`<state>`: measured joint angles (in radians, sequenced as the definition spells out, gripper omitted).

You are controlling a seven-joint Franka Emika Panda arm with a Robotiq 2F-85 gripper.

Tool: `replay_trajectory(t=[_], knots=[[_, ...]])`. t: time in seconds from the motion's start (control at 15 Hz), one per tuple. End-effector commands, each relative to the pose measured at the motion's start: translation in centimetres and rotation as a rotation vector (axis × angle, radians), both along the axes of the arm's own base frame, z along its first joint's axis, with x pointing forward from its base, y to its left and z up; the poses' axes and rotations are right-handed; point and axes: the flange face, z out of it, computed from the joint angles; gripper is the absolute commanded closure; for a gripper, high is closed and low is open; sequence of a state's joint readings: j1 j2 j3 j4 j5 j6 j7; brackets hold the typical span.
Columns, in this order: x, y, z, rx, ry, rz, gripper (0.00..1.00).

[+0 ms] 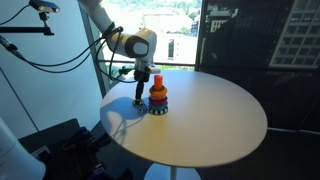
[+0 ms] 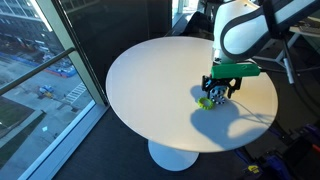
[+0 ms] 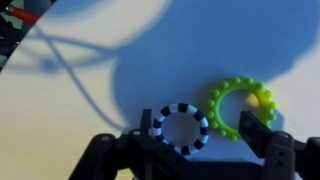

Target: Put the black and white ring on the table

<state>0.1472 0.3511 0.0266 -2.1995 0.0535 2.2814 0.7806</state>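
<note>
In the wrist view the black and white ring (image 3: 180, 128) lies flat on the off-white table (image 3: 90, 110), in the arm's shadow. It sits between my gripper's (image 3: 198, 132) two dark fingers, close to the left one, with a gap to the right one. The gripper is open and low over the table. The yellow-green ring (image 3: 242, 108) lies just right of it, partly under the right finger. In both exterior views the gripper (image 1: 140, 97) (image 2: 219, 93) hangs just above the table (image 1: 210, 125) (image 2: 150, 90). In one of them the black and white ring can be made out under it.
A stack of orange and red rings (image 1: 158, 92) on a dark base stands right beside the gripper. The yellow-green ring also shows in an exterior view (image 2: 205, 101). Windows and cables lie beyond the table's edge.
</note>
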Motion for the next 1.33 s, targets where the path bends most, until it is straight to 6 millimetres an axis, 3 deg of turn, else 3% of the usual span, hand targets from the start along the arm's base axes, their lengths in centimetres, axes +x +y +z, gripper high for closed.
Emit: replay_trajectory(t=[0.0,0.47,1.27], knots=[[0.5,-0.1,0.6,-0.012,0.000,-0.010,0.00],[0.5,-1.1,3.4,-0.030,0.056,0.012,0.00],[1.4,-4.5,15.9,-0.053,0.010,0.032,0.00]])
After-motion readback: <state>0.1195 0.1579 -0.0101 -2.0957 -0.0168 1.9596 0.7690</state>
